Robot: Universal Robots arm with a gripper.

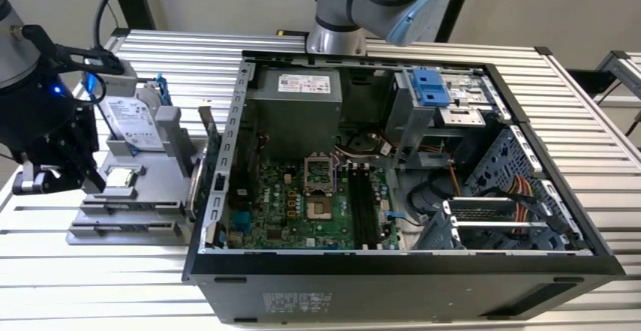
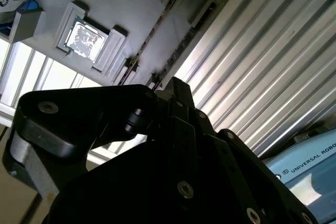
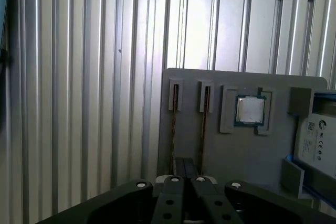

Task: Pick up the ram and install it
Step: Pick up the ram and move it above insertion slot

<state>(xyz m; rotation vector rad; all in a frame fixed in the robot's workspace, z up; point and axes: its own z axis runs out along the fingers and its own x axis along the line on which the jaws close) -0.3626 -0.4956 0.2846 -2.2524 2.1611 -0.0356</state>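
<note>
Claw [image 3: 185, 165] first: in the first wrist view its two fingers sit together with nothing between them, just short of the grey holder [image 3: 247, 166] on the slatted surface [image 3: 79, 103]. The ram sticks [image 3: 174, 129], two of them, stand on edge in narrow grooves of that holder, side by side and clear of the fingers. I judge they are racked this way so that a thin upper edge is offered for pinching. Beside them the square chip [image 3: 250, 109] lies in its own pocket, between the sticks and the hard drive [image 3: 315, 145].

In the second wrist view the ram sticks [image 2: 156, 24] show as two thin lines in their grooves, their near ends close to the claw's tip; I see no contact.

In the exterior view the holder [image 1: 100, 233] sits at nine o'clock from the open computer case [image 1: 401, 290], with the claw at the holder's own nine o'clock edge. The case lies on its side, presumably so the long black slots [image 1: 362, 207] face upward to take a stick. Neither stick is lifted yet.
</note>
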